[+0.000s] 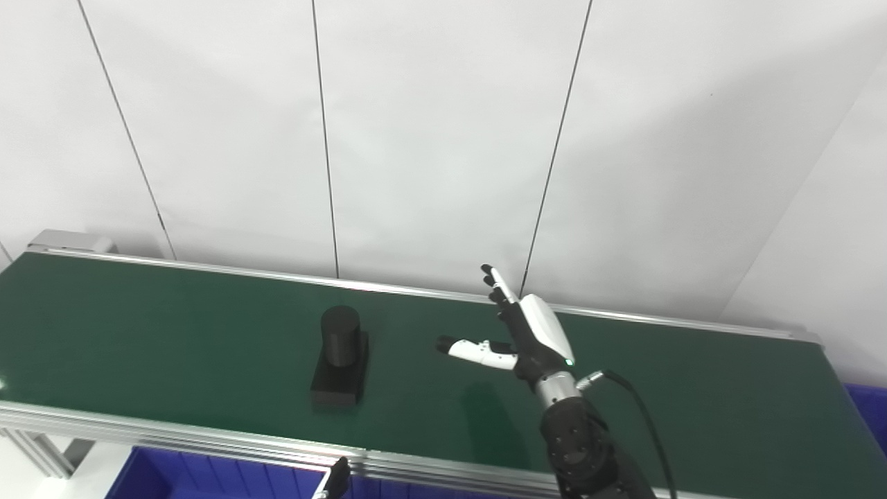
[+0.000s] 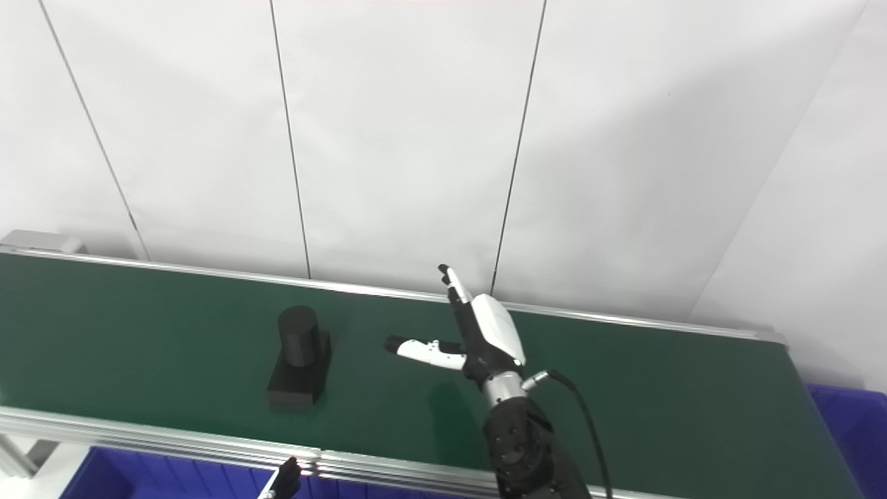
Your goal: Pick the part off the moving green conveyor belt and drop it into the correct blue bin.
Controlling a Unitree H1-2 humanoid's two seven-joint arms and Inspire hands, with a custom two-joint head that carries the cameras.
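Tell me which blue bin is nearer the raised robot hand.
The blue bin at the lower left; the other bin sits at the belt's right end. Right robot hand is open.

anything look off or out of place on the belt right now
Nothing stands out. The black part sits upright on the green belt, a cylinder on a flat base, nothing spilled or broken. The right hand is open above the belt, apart from the part. Only the left hand's tip shows at the bottom edge.

One black part (image 1: 339, 366) is sitting on one green conveyor belt (image 1: 173, 333). Two blue bins are showing: one (image 1: 208, 478) at the near left edge, one (image 1: 870, 416) at the right. Two hands are showing: right hand (image 1: 530, 333), left hand (image 1: 337, 478) barely visible.
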